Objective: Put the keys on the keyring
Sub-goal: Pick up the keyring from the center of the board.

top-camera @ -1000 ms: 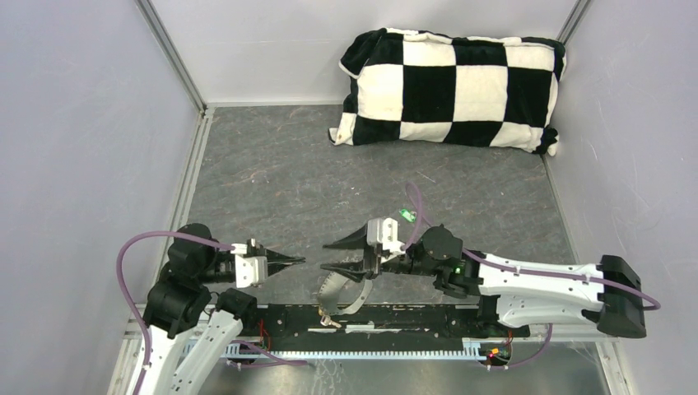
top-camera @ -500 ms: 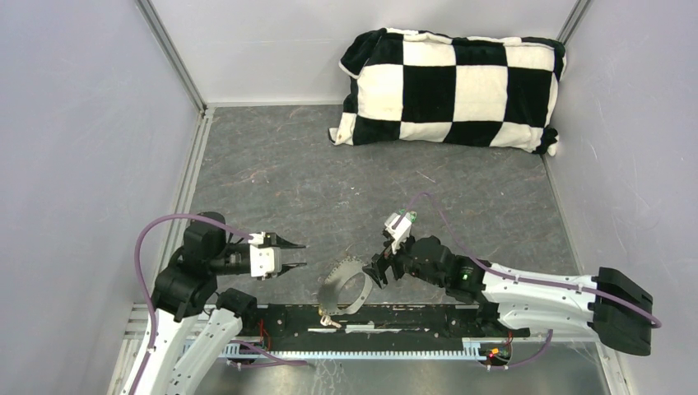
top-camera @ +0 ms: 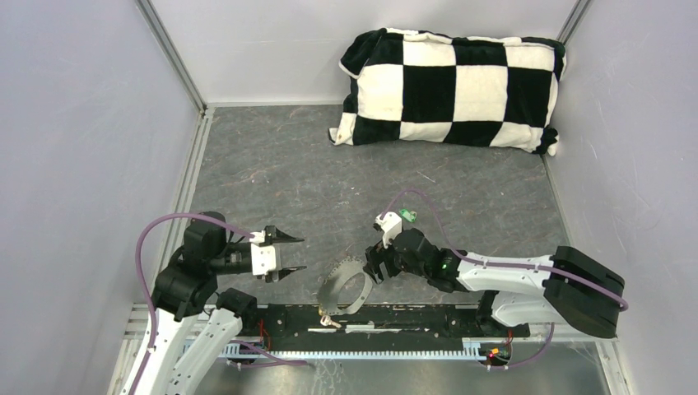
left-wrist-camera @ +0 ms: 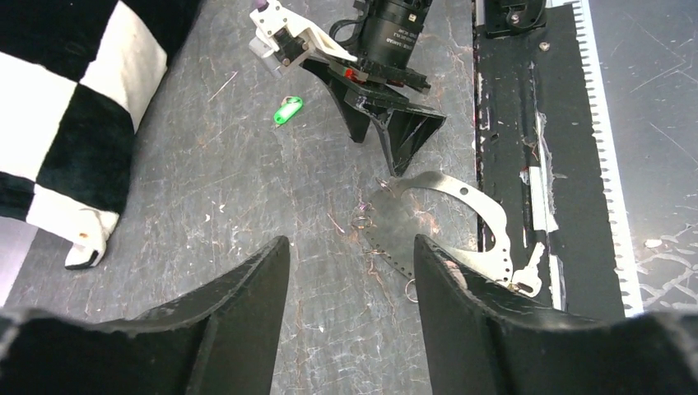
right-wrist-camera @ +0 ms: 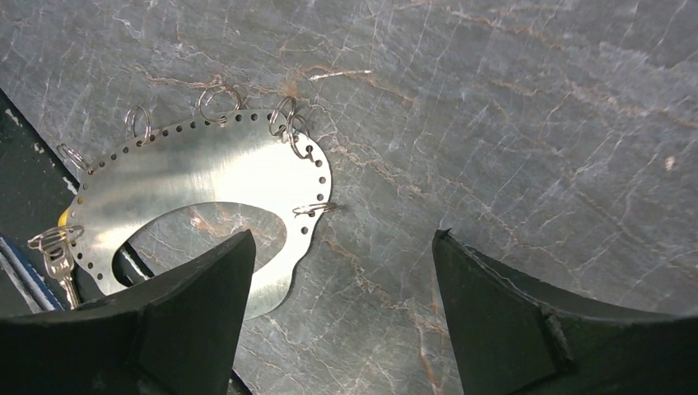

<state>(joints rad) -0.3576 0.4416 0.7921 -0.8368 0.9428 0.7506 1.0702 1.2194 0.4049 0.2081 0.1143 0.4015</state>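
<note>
The keyring [top-camera: 344, 288] is a flat silvery crescent plate with holes along its rim and several small wire rings. It lies on the grey mat by the near rail, also in the left wrist view [left-wrist-camera: 461, 222] and the right wrist view [right-wrist-camera: 189, 177]. A silvery key [right-wrist-camera: 58, 265] hangs from a ring at its end [left-wrist-camera: 528, 276], with a bit of yellow beside it. A green-headed key [top-camera: 407, 216] lies loose on the mat [left-wrist-camera: 287, 110]. My right gripper [top-camera: 372, 265] points down just right of the plate, open and empty [right-wrist-camera: 344, 234]. My left gripper [top-camera: 301, 253] is open and empty to its left [left-wrist-camera: 350, 243].
A black-and-white checkered pillow [top-camera: 449, 86] lies against the back wall [left-wrist-camera: 58, 99]. A black rail with a toothed strip [top-camera: 395, 321] runs along the near edge [left-wrist-camera: 510, 123]. Grey walls close in both sides.
My left gripper has gone from shut to open and shifted slightly forward. My right wrist has tipped downward and drawn back to the right of the keyring, which now lies flat.
</note>
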